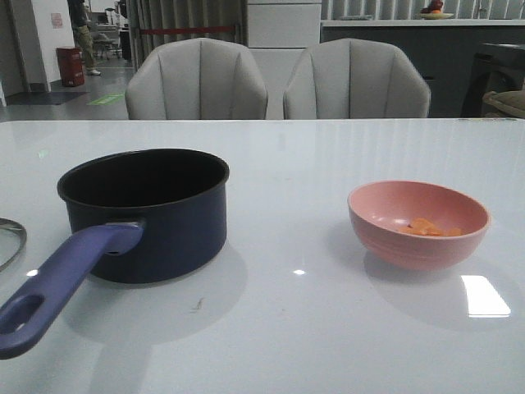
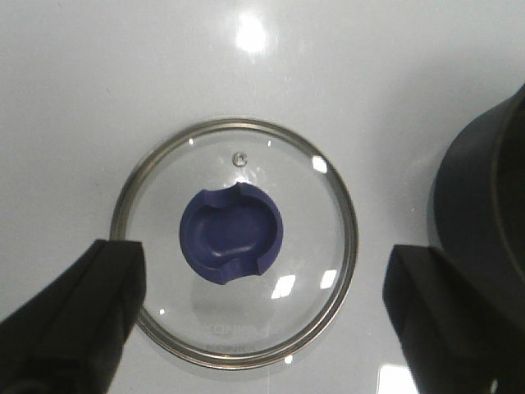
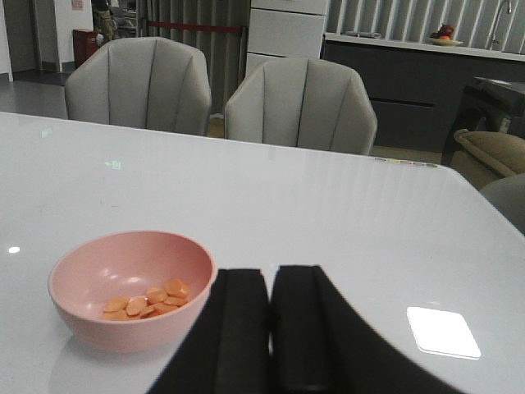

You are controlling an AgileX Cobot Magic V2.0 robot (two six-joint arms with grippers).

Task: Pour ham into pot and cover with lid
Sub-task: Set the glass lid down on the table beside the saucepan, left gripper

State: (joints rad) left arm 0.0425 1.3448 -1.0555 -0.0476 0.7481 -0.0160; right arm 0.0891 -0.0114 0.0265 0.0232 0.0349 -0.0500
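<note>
The dark navy pot [image 1: 156, 217] stands at the table's left, its purple-blue handle [image 1: 57, 283] pointing toward the front; its side also shows in the left wrist view [image 2: 488, 205]. The lid [image 2: 312, 271] lies flat on the table left of the pot, blue knob [image 2: 231, 234] up; only a sliver of the lid's rim [image 1: 11, 244] shows in the front view. My left gripper [image 2: 261, 287] hovers above the lid, open wide, its fingers [image 2: 78, 316] apart from the glass. The ham [image 3: 148, 300] lies in a pink bowl [image 3: 90, 271] at the right. Beside that bowl my right gripper [image 3: 269, 275] is mostly shut.
The pink bowl [image 1: 385, 222] with ham [image 1: 426, 227] sits right of centre on the white glossy table [image 1: 287, 164]. Two grey chairs [image 1: 197, 82] stand behind the table's far edge. Neither arm shows in the front view.
</note>
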